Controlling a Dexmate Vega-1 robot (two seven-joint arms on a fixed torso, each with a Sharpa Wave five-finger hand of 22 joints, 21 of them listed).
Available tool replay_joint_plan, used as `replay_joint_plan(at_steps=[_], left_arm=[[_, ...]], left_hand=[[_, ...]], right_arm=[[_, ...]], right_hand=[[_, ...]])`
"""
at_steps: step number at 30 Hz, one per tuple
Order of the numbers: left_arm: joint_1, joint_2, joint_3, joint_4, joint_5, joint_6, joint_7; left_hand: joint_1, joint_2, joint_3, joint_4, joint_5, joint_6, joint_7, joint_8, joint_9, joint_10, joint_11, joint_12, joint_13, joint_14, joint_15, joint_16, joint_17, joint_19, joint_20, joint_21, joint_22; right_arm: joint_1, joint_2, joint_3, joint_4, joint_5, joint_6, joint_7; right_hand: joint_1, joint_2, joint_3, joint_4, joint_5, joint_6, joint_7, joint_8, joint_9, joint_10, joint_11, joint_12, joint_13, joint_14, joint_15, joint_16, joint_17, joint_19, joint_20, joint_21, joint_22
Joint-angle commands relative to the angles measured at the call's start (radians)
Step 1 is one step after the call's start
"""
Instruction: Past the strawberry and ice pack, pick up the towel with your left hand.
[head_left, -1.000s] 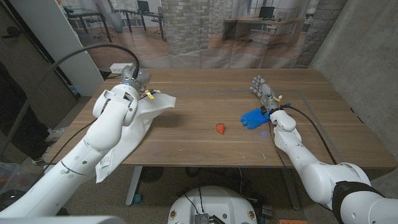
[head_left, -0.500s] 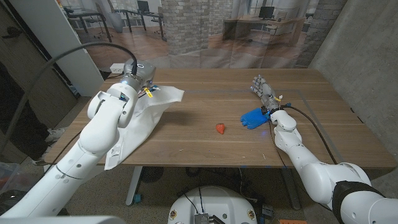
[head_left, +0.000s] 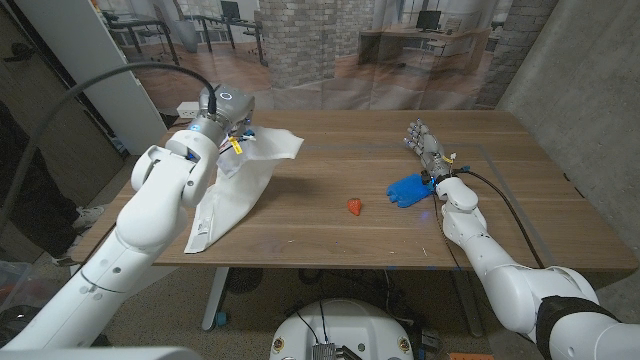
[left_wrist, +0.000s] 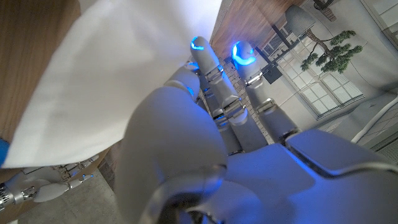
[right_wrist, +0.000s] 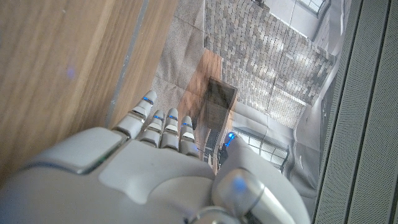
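**Towel gripped and partly lifted**

The left hand is gripping the white towel, which is hanging below it with its lower end apparently trailing on the counter. The strawberry and ice pack are lying well off to its right. The right hand is waiting empty, fingers extended. What seems left is lifting the towel clear.

The left hand is visible beyond its own arm at 10 o'clock, closed on the towel. The ice pack is partly covered by the right wrist.
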Motion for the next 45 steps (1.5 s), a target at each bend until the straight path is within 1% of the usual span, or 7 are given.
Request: replay_joint_plan(at_steps=[1, 18, 21, 26, 29, 32, 45], left_arm=[[0.041, -0.024, -0.058, -0.042, -0.072, -0.025, 0.095], [0.106, -0.081, -0.148, -0.047, -0.189, -0.084, 0.315], [0.114, -0.09, -0.16, -0.039, -0.21, -0.101, 0.365], [0.126, -0.111, -0.177, -0.006, -0.245, -0.134, 0.504], [0.127, -0.126, -0.181, 0.018, -0.267, -0.154, 0.591], [0.123, -0.129, -0.184, 0.037, -0.278, -0.166, 0.641], [0.093, -0.118, -0.205, 0.107, -0.373, -0.251, 0.78]], left_hand=[[-0.005, -0.003, 0.01, 0.001, 0.007, 0.011, -0.003, 0.009, 0.0, 0.086, -0.081, -0.004, 0.052, 0.011, 0.001, -0.002, 0.004, 0.004, -0.073, 0.01, -0.003], [-0.013, -0.015, 0.021, 0.0, 0.022, 0.019, -0.008, 0.014, -0.011, 0.103, -0.078, -0.015, 0.064, 0.023, 0.002, -0.004, 0.011, 0.006, -0.075, 0.028, -0.021], [-0.015, -0.018, 0.024, 0.0, 0.025, 0.019, -0.007, 0.015, -0.013, 0.104, -0.081, -0.018, 0.067, 0.025, 0.002, -0.005, 0.013, 0.004, -0.075, 0.032, -0.025], [-0.018, -0.02, 0.028, 0.001, 0.03, 0.021, -0.008, 0.016, -0.016, 0.108, -0.08, -0.021, 0.071, 0.028, 0.002, -0.006, 0.015, 0.004, -0.075, 0.036, -0.029], [-0.019, -0.022, 0.03, 0.001, 0.032, 0.023, -0.008, 0.018, -0.017, 0.11, -0.081, -0.023, 0.073, 0.028, 0.002, -0.007, 0.016, 0.005, -0.076, 0.039, -0.031], [-0.02, -0.024, 0.032, 0.0, 0.034, 0.026, -0.01, 0.019, -0.019, 0.113, -0.083, -0.025, 0.075, 0.029, 0.002, -0.008, 0.017, 0.005, -0.076, 0.042, -0.033], [-0.029, -0.032, 0.042, 0.002, 0.043, 0.028, -0.012, 0.022, -0.024, 0.123, -0.085, -0.034, 0.085, 0.04, 0.002, -0.008, 0.023, 0.006, -0.079, 0.053, -0.041]], right_arm=[[-0.043, -0.003, 0.003, -0.079, 0.0, -0.03, -0.013], [-0.083, -0.002, -0.002, -0.153, -0.012, -0.058, -0.037], [-0.09, -0.001, -0.004, -0.166, -0.015, -0.065, -0.042], [-0.101, 0.001, -0.006, -0.185, -0.021, -0.074, -0.053], [-0.108, 0.002, -0.007, -0.199, -0.024, -0.08, -0.06], [-0.114, 0.004, -0.009, -0.21, -0.028, -0.085, -0.067], [-0.153, 0.016, -0.013, -0.274, -0.049, -0.107, -0.115]], right_hand=[[-0.005, -0.003, 0.004, -0.003, 0.007, 0.001, -0.003, 0.0, 0.006, 0.006, -0.003, 0.001, 0.002, 0.008, 0.0, 0.0, 0.004, 0.01, -0.002, -0.001, 0.003], [-0.005, -0.003, 0.004, -0.003, 0.008, 0.001, -0.004, 0.0, 0.005, 0.006, -0.004, 0.001, 0.002, 0.008, 0.0, 0.0, 0.004, 0.01, -0.001, -0.001, 0.003], [-0.005, -0.003, 0.004, -0.003, 0.008, 0.0, -0.004, 0.0, 0.005, 0.005, -0.004, 0.001, 0.002, 0.008, 0.0, 0.0, 0.004, 0.01, 0.0, -0.001, 0.003], [-0.005, -0.003, 0.004, -0.004, 0.008, 0.0, -0.004, 0.0, 0.005, 0.006, -0.003, 0.001, 0.002, 0.008, 0.0, 0.0, 0.004, 0.01, -0.001, -0.001, 0.003], [-0.005, -0.003, 0.004, -0.004, 0.008, 0.0, -0.002, 0.0, 0.005, 0.006, -0.003, 0.001, 0.002, 0.007, 0.0, 0.0, 0.004, 0.011, -0.001, -0.001, 0.003], [-0.005, -0.003, 0.004, -0.004, 0.008, 0.0, -0.003, 0.0, 0.005, 0.005, -0.003, 0.001, 0.002, 0.007, 0.0, 0.0, 0.004, 0.01, -0.002, -0.001, 0.003], [-0.005, -0.003, 0.004, -0.005, 0.009, -0.001, -0.004, 0.0, 0.005, 0.004, -0.003, 0.0, 0.002, 0.007, 0.0, 0.0, 0.004, 0.01, -0.001, -0.001, 0.003]])
